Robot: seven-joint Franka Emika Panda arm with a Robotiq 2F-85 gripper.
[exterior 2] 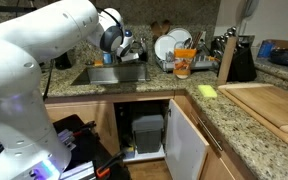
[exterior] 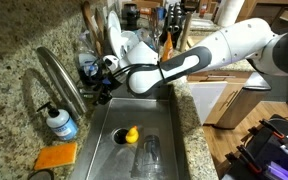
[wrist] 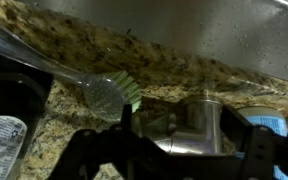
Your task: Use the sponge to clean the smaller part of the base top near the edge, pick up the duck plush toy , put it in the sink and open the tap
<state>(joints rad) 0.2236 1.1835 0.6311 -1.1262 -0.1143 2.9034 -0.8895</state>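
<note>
The yellow duck plush toy lies on the bottom of the steel sink, beside the drain. An orange sponge rests on the speckled base top at the sink's near corner. The tall arched tap rises behind the sink. My gripper hangs low at the tap's foot. In the wrist view my gripper is open, with its jaws standing on either side of the tap's steel base and a small gap showing at each side.
A soap bottle stands next to the tap. A clear glass lies in the sink. A dish brush rests behind the tap. A dish rack, knife block, cutting board and open cabinet door are nearby.
</note>
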